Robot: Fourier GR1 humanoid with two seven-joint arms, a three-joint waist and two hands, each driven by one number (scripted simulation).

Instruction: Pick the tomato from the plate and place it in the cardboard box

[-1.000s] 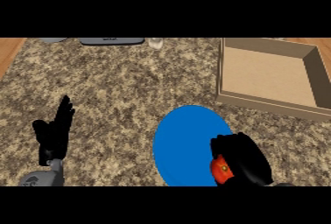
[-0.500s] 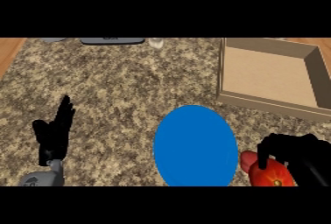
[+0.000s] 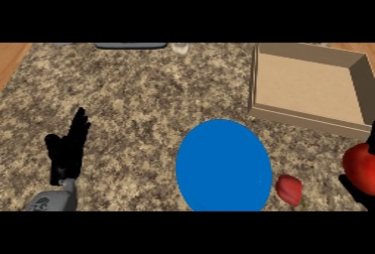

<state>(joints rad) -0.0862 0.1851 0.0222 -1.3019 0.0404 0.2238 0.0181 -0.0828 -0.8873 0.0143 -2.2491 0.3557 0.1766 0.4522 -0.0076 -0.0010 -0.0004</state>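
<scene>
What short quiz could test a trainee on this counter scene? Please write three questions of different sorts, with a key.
1. True or false: a tomato lies inside the cardboard box.
2. Where does the blue plate stand on the counter?
A. In front of the box, toward the robot and to the box's left
B. Inside the box
C. Under the robot's left forearm
3. Fill in the missing word: the left hand, at the view's left, rests with its fingers straight, so it is ____ (open or shut).

Key: 1 false; 2 A; 3 open.
</scene>
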